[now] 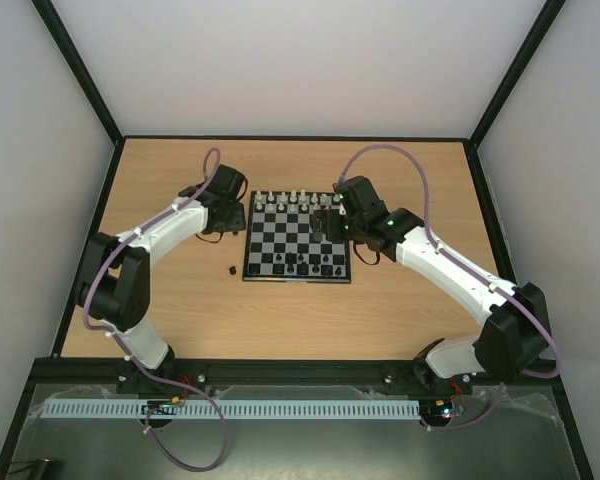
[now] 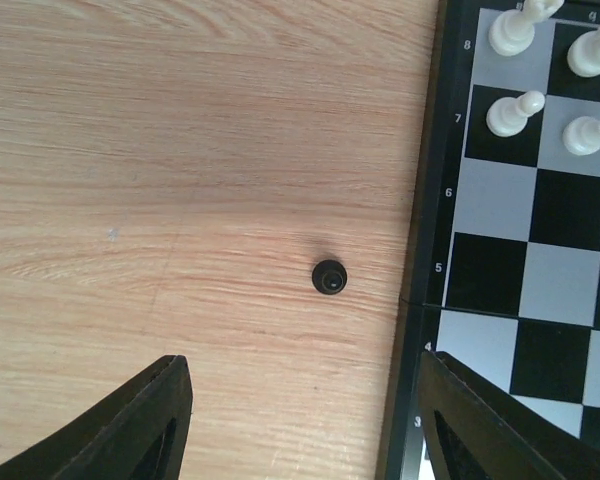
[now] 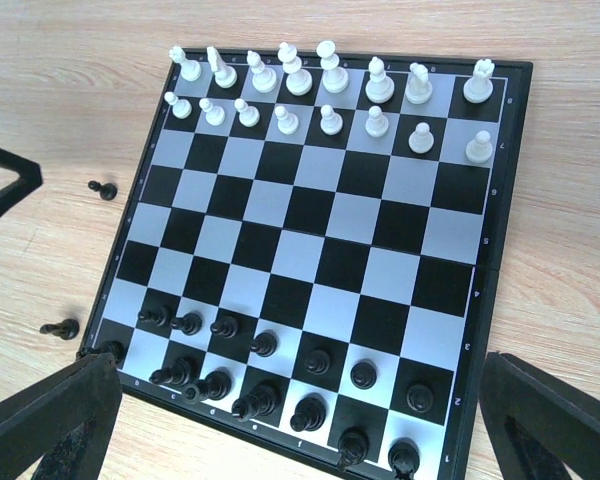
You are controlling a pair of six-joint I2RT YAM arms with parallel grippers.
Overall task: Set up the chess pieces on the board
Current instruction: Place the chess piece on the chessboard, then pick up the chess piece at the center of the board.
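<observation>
The board (image 3: 310, 215) lies in the middle of the table (image 1: 180, 300), also seen from above (image 1: 297, 235). White pieces (image 3: 330, 75) fill its two far rows. Several black chess pieces (image 3: 263, 343) stand in its two near rows. One loose black pawn (image 2: 329, 277) stands on the table just left of the board's edge, ahead of my open, empty left gripper (image 2: 310, 430); it also shows in the right wrist view (image 3: 107, 190). A second loose black piece (image 3: 62, 328) lies near the board's near left corner (image 1: 231, 269). My right gripper (image 3: 300, 430) is open and empty, held above the board.
The left gripper (image 1: 230, 213) hovers at the board's left side and the right gripper (image 1: 325, 222) over its right half. White walls frame the table at the back and sides.
</observation>
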